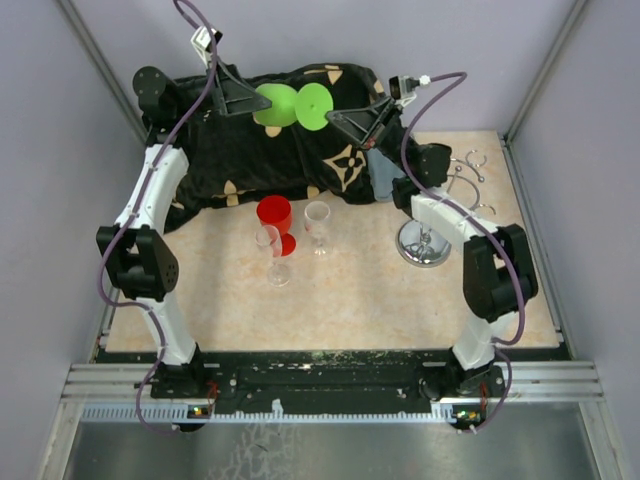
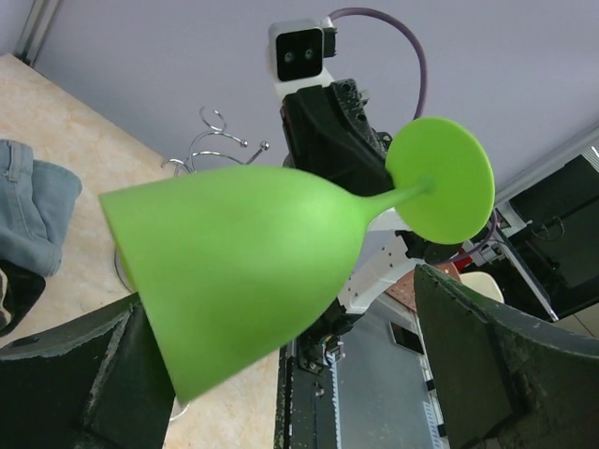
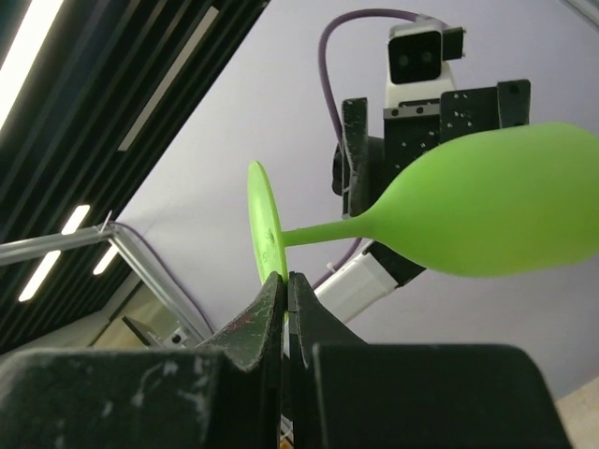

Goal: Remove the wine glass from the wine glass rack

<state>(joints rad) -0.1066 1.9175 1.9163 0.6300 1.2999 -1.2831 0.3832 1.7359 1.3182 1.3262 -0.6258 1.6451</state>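
**Glass clear of the rack, held in mid-air between the arms**

The removal itself looks done. The wine glass rack [image 1: 425,247] stands at the right of the table, its wire loops bare as far as the overhead view shows. The green wine glass [image 1: 290,106] hangs on its side well apart from it, up at the far edge. The right gripper [image 3: 284,281] is pinched tight on the rim of the glass's foot. The left gripper [image 2: 290,374] is spread wide on either side of the bowl and shows no squeeze. What is left, I judge, is a handover or setting the glass down.

Pale lilac walls [image 1: 60,150] enclose a beige marbled table [image 1: 350,300]. A dark patterned cloth [image 1: 250,155] lies across its back and folded denim [image 1: 384,178] lies beside it. Mid-table, a red glass [image 1: 275,214] and two clear glasses [image 1: 318,226] stand close together.
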